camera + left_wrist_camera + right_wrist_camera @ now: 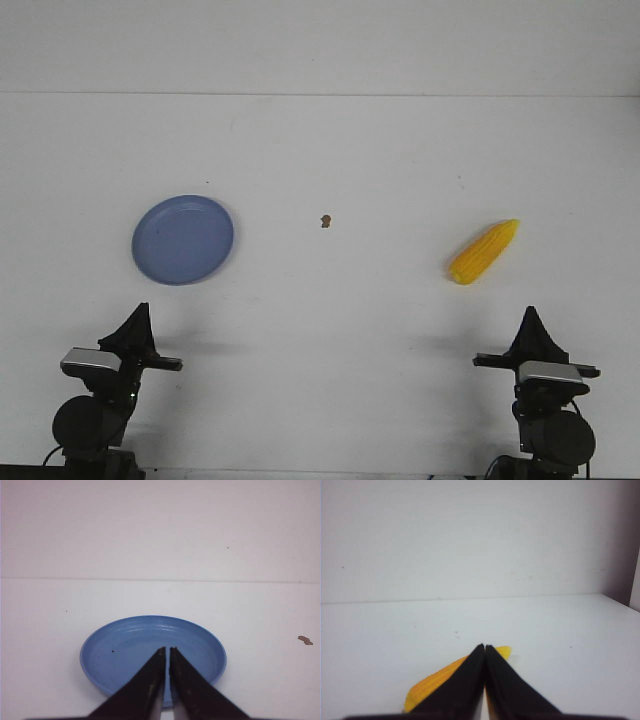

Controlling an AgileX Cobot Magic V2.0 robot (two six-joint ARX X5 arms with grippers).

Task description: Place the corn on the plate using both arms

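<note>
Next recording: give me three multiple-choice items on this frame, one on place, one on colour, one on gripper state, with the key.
1. Where does the corn lie?
A. On the plate
B. On the table, robot's right side
C. In a gripper

2. What colour is the plate?
A. Red
B. Green
C. Blue

3. How do the left gripper and right gripper stand?
A. Both shut, holding nothing
B. Both wide open
C. Left holding the corn

Key: B, the corn rests far from the plate; C, the plate is periwinkle blue; A, both pairs of fingers meet at the tips.

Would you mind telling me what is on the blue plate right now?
Nothing: the plate shows bare blue; in the left wrist view the left hand covers its near part. The corn lies apart.
</note>
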